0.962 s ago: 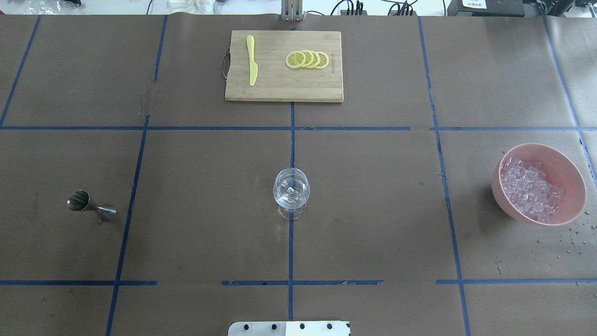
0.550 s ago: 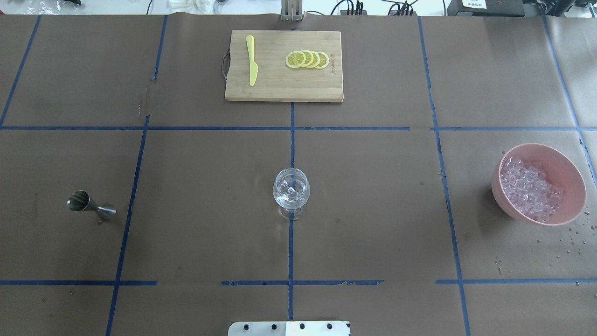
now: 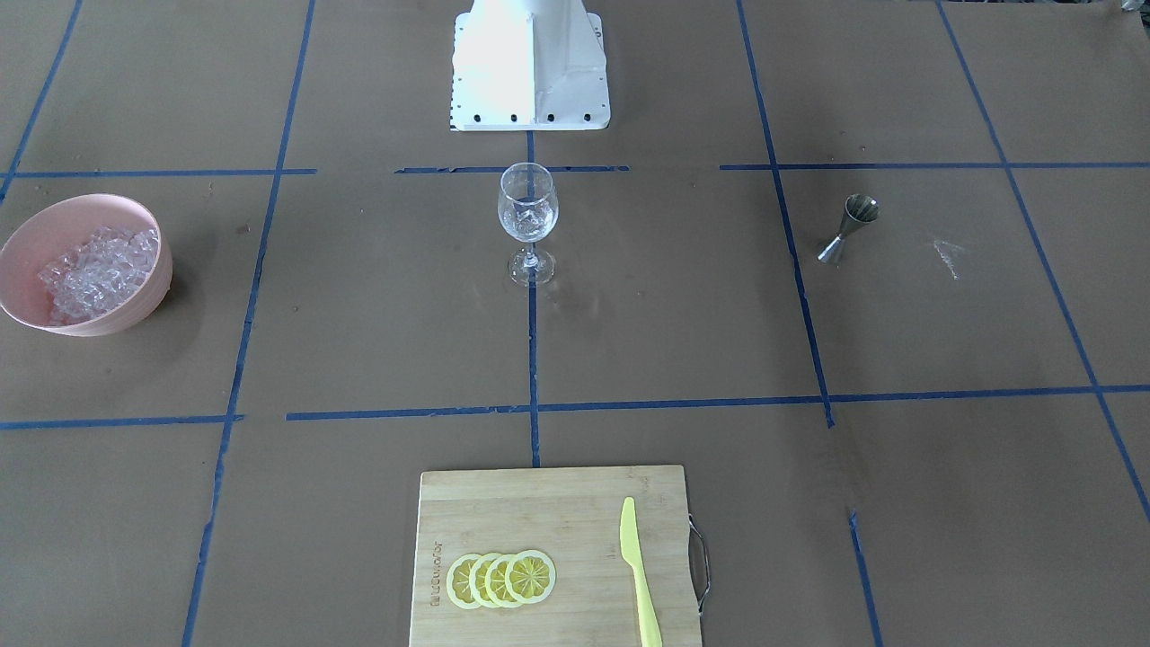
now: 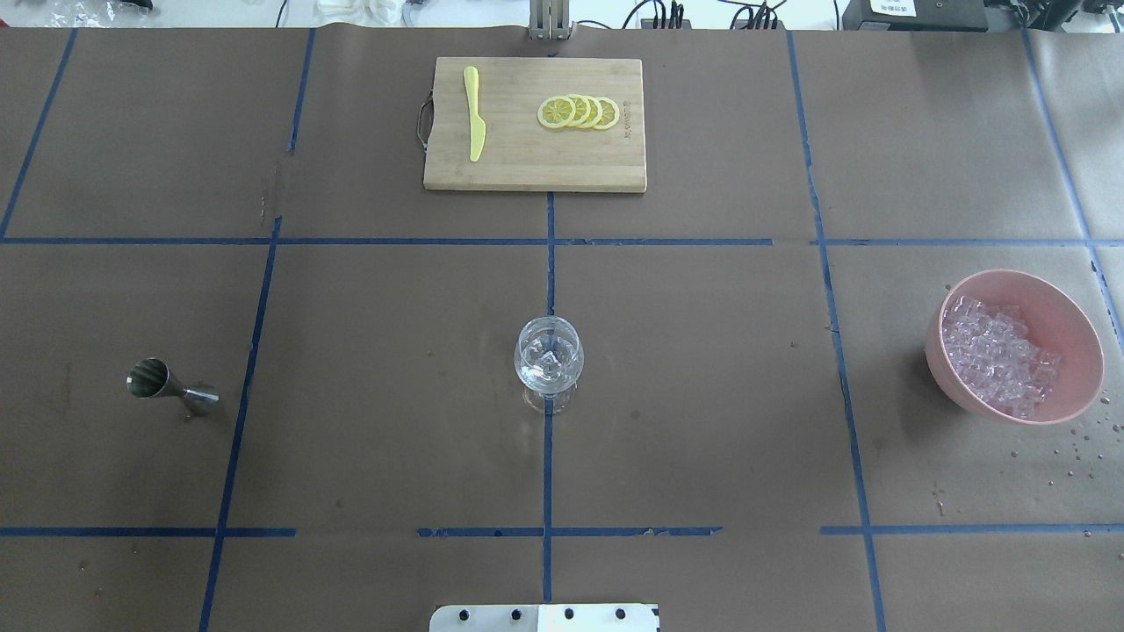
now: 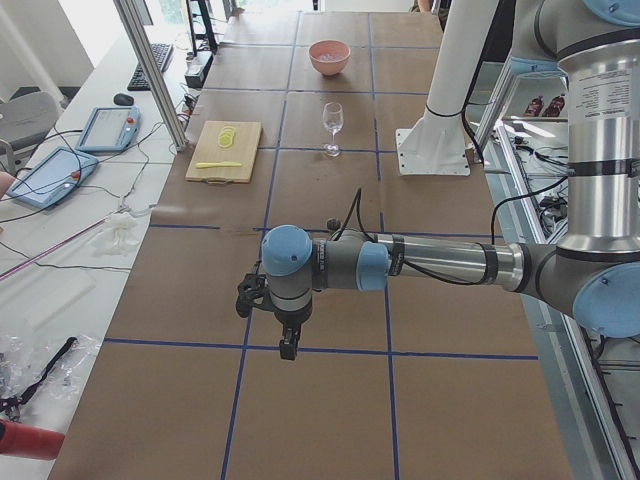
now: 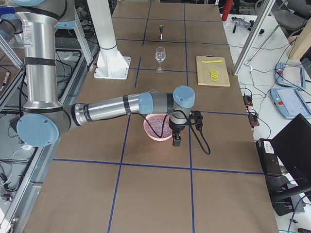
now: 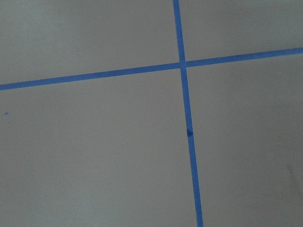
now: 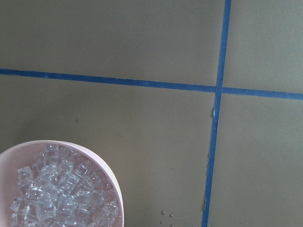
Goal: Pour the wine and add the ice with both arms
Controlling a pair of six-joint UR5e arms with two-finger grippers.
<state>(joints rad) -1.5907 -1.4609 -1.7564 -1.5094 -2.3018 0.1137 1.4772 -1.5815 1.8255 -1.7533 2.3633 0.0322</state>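
Okay — wine glass [image 3: 527, 216] already holds ice [image 4: 550, 360], so we'd retract left gripper [image 5: 288, 340] and right gripper [image 6: 177, 141] high, clear of the far-right bowl [image 4: 1076, 320] — clenched or released, can't tell.

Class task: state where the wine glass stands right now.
In the overhead view the wine glass stands upright mid-table, between the jigger on the robot's left and the pink bowl on its right.
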